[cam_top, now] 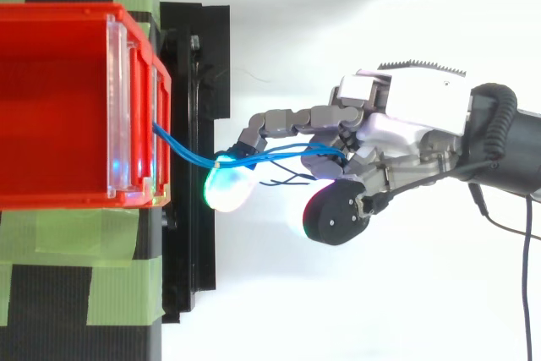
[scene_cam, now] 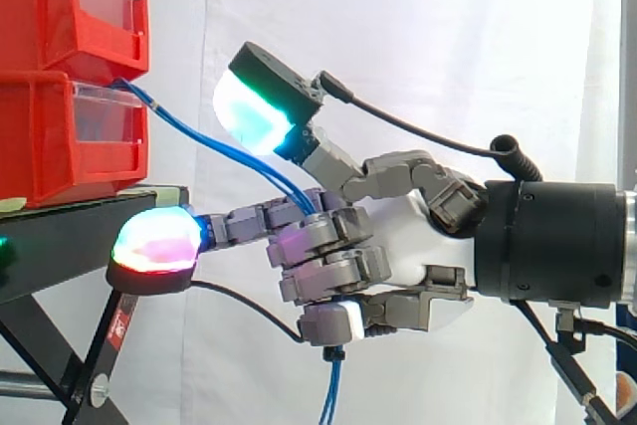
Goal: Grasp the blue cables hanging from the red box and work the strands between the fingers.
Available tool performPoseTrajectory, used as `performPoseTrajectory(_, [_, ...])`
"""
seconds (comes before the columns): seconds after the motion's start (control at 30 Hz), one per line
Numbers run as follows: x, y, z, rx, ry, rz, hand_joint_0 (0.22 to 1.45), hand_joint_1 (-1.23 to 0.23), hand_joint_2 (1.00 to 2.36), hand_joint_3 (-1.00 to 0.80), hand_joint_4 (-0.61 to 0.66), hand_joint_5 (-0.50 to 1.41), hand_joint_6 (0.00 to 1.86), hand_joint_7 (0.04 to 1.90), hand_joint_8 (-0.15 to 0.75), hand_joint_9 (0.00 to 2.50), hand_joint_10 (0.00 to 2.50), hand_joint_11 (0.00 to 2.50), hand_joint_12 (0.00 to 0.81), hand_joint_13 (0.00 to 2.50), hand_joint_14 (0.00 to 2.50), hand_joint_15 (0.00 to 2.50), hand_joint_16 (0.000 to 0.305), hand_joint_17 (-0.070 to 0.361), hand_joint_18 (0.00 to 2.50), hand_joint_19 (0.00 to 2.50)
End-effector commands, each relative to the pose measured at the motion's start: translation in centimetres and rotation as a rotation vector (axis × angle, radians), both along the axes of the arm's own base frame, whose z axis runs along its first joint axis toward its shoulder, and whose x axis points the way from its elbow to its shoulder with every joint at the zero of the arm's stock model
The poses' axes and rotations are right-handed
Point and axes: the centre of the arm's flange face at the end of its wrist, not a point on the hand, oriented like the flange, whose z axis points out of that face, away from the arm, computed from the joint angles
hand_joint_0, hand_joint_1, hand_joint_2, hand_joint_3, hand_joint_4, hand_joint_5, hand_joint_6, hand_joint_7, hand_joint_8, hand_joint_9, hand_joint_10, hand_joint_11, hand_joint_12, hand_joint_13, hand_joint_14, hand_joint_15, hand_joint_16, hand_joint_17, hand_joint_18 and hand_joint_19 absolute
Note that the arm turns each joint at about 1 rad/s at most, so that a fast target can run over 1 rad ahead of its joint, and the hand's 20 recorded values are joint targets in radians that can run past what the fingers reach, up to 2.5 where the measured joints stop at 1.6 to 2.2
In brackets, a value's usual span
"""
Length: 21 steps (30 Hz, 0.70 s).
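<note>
Where the blue cables (scene_cam: 231, 153) from the red bin (scene_cam: 50, 146) pass into the hand (scene_cam: 398, 231), they are hidden by fingers (scene_cam: 333, 268) curled round them.

the hand (scene_cam: 398, 236) has a white palm shell and grey, segmented fingers (scene_cam: 328, 266). its thick fingertips (scene_cam: 254, 106) glow cyan-green and pink-red, each backed by a black cap. behind the palm sits a black cylindrical wrist (scene_cam: 552, 241).

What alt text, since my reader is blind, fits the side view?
The hand is curled shut on blue cables that run from the red bins through its fingers and hang below. The bins sit on a black stand.
</note>
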Motion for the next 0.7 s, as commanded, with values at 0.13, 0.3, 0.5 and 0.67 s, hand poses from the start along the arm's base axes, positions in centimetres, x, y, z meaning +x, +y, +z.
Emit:
performPoseTrajectory(0.13, [0.0,0.0,0.0,0.0,0.0,0.0,0.77,-0.58,1.0,-1.0,0.29,0.25,0.01,1.11,0.443,1.01,2.5,2.5,0.525,1.38,2.5,1.72,0.063,0.143,1.72,0.8])
performPoseTrajectory(0.3, [0.0,0.0,0.0,0.0,0.0,0.0,0.77,-0.57,1.0,-1.0,0.29,0.24,0.01,1.1,0.436,0.99,2.5,2.5,0.522,1.36,2.5,1.7,0.064,0.143,1.72,0.77])
performPoseTrajectory(0.5, [0.0,0.0,0.0,0.0,0.0,0.0,0.77,-0.57,1.0,-1.0,0.29,0.23,0.01,1.1,0.44,0.98,2.5,2.5,0.52,1.36,2.5,1.71,0.062,0.14,1.72,0.81])
performPoseTrajectory(0.67, [0.0,0.0,0.0,0.0,0.0,0.0,0.77,-0.56,1.0,-1.0,0.3,0.23,0.01,1.09,0.436,0.98,2.5,2.5,0.519,1.36,2.5,1.71,0.062,0.14,1.71,0.8])
